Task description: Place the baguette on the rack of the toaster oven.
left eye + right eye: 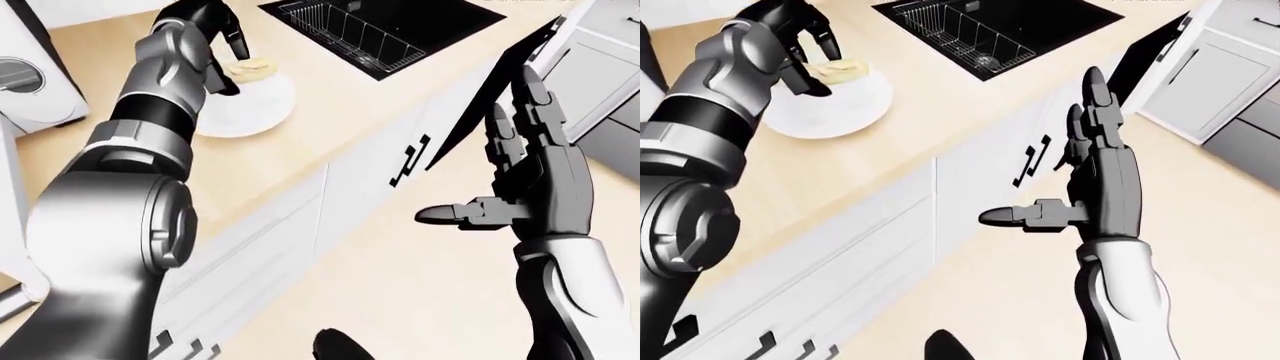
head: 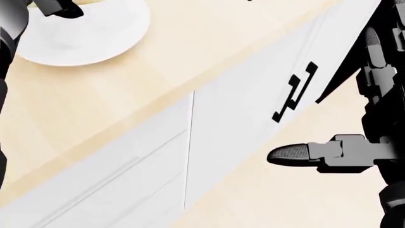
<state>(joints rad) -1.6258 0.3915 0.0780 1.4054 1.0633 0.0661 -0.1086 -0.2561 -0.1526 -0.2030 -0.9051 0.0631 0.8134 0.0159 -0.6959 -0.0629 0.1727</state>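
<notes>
The baguette, a short pale-brown loaf, hangs just above the white plate near the top left of the left-eye view. My left hand reaches over the wooden counter and its dark fingers close round the loaf. In the head view the plate lies bare and part of my left hand and arm shows at the top left, with a sliver of the loaf. My right hand stands open over the floor on the right, fingers straight up and thumb pointing left, holding nothing.
A black sink with a wire rack is set in the counter at the top. White cabinet fronts with black handles run below the counter edge. A white appliance stands at the far left.
</notes>
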